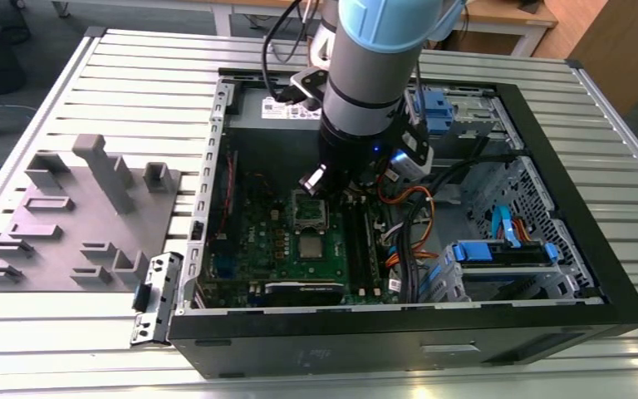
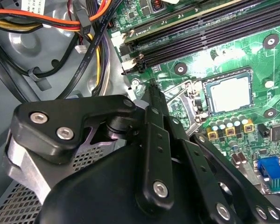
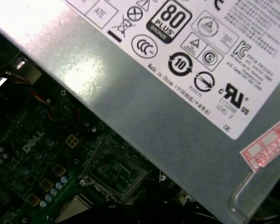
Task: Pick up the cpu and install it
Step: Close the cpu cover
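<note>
The cpu (image 2: 229,94), a small silver-grey square with a pale rim, lies flat in its socket on the green motherboard (image 2: 252,60). In the exterior view the cpu (image 1: 311,247) sits just in front of the raised metal socket frame (image 1: 310,212). A corner of the cpu (image 3: 74,211) appears in the first wrist view beside that frame (image 3: 114,175). My gripper (image 2: 152,86) hangs inside the case over the frame's far end, shut, with nothing held. In the exterior view the gripper (image 1: 316,181) sits under the arm's wrist.
The open computer case (image 1: 585,249) lies on a slatted metal table. A grey power supply (image 3: 177,93) fills the case's far end. Memory slots (image 2: 200,32) and cable bundles (image 2: 60,28) flank the socket. A grey plastic tray (image 1: 76,216) stands at the exterior view's left.
</note>
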